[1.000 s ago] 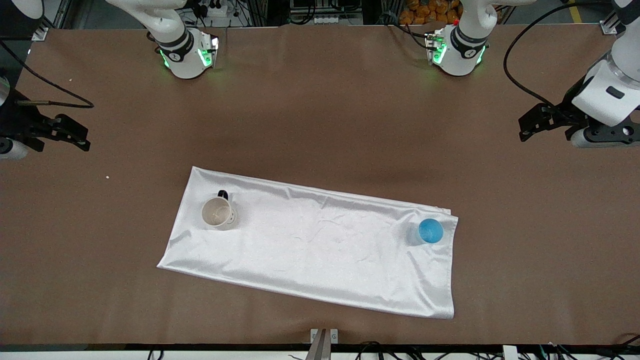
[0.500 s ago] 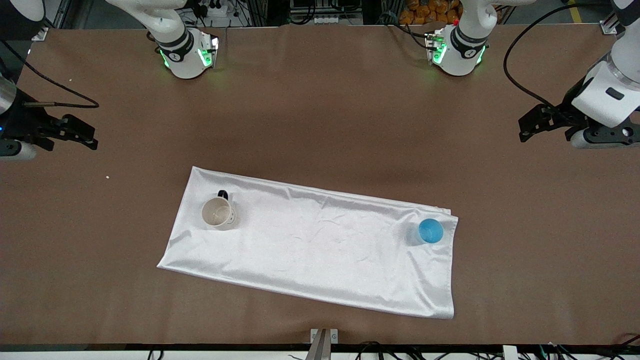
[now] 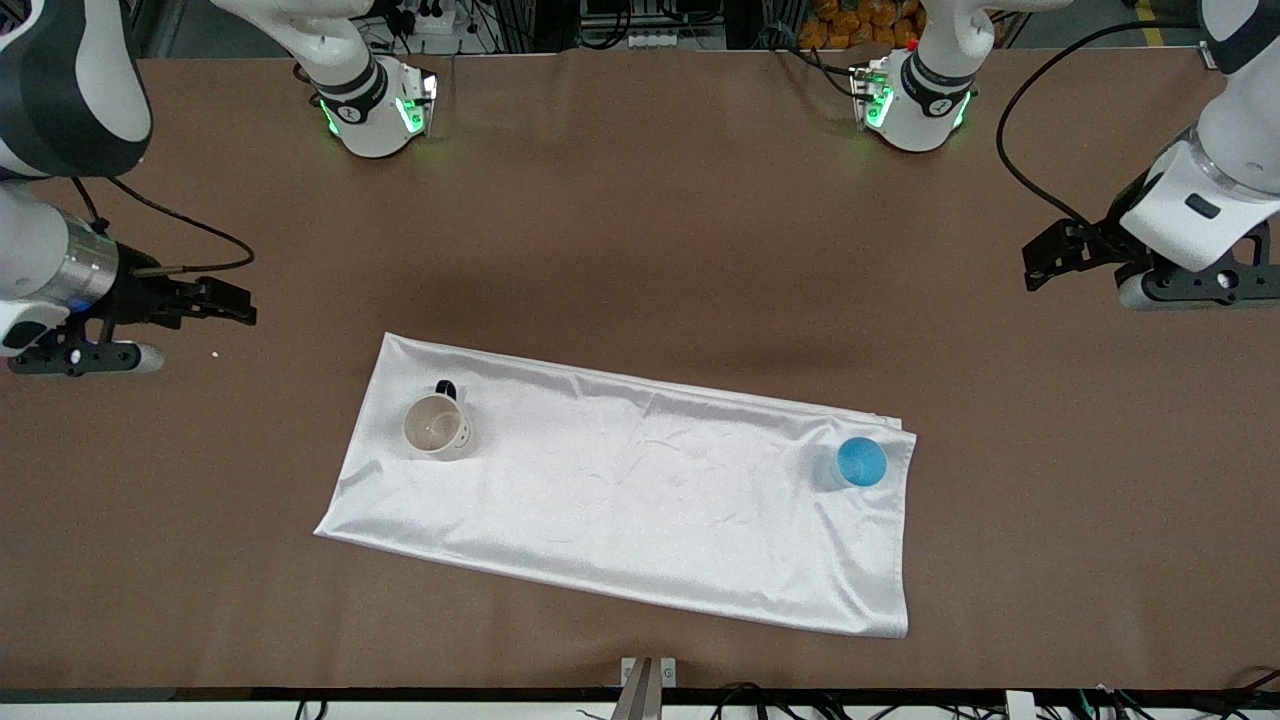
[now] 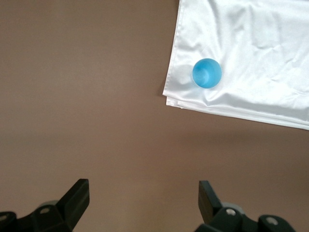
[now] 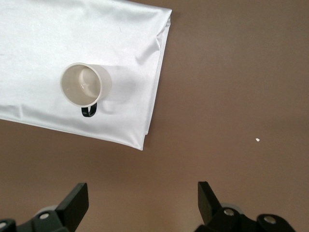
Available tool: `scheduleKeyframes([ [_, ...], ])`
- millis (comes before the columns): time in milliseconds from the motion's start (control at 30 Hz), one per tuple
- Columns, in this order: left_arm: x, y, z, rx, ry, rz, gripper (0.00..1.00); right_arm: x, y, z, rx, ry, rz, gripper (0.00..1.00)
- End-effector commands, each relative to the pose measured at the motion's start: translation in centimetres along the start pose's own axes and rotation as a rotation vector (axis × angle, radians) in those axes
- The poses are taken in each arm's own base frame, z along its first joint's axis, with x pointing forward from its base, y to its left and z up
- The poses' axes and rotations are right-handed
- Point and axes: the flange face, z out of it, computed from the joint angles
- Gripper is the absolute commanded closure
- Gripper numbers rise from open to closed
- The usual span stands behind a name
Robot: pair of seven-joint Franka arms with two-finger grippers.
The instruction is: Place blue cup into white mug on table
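The blue cup [image 3: 861, 462] [image 4: 207, 73] stands upright on a white cloth [image 3: 620, 490], at the cloth's corner toward the left arm's end of the table [image 3: 640, 200]. At the cloth's corner toward the right arm's end stands the white mug [image 3: 436, 424] [image 5: 85, 84], upright and hollow, its black handle pointing at the robots. My left gripper [image 3: 1035, 265] [image 4: 143, 193] hangs open over bare table, well apart from the cup. My right gripper [image 3: 240, 305] [image 5: 142, 193] hangs open over bare table, short of the mug. Neither holds anything.
The cloth [image 4: 251, 48] [image 5: 48, 38] lies slanted across the middle of the table with a few wrinkles. A small pale crumb [image 3: 215, 353] [image 5: 257, 140] lies on the table under the right gripper. The arm bases stand along the robots' edge.
The right arm has swung in over the table, carrying its open gripper closer to the mug's corner of the cloth. The left gripper has edged slightly toward the table's middle. Cup and mug are still.
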Motion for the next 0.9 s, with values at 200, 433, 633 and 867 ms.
scheduleKeyframes([
  [200,2.9,3.9,4.3,-0.004,0.006,0.077,0.0,0.4,-0.6,3.9,0.054,0.015,0.031,0.0],
  [433,5.0,6.4,8.8,-0.014,-0.001,0.128,0.15,0.3,-0.8,6.2,0.075,0.047,0.051,0.0],
  [633,6.8,7.5,12.4,-0.027,0.013,0.218,0.43,0.2,-3.0,8.5,0.071,0.062,0.073,0.0],
  [867,8.4,8.3,16.2,-0.04,0.029,0.243,0.64,0.1,-6.6,12.5,0.07,0.114,0.122,0.0],
])
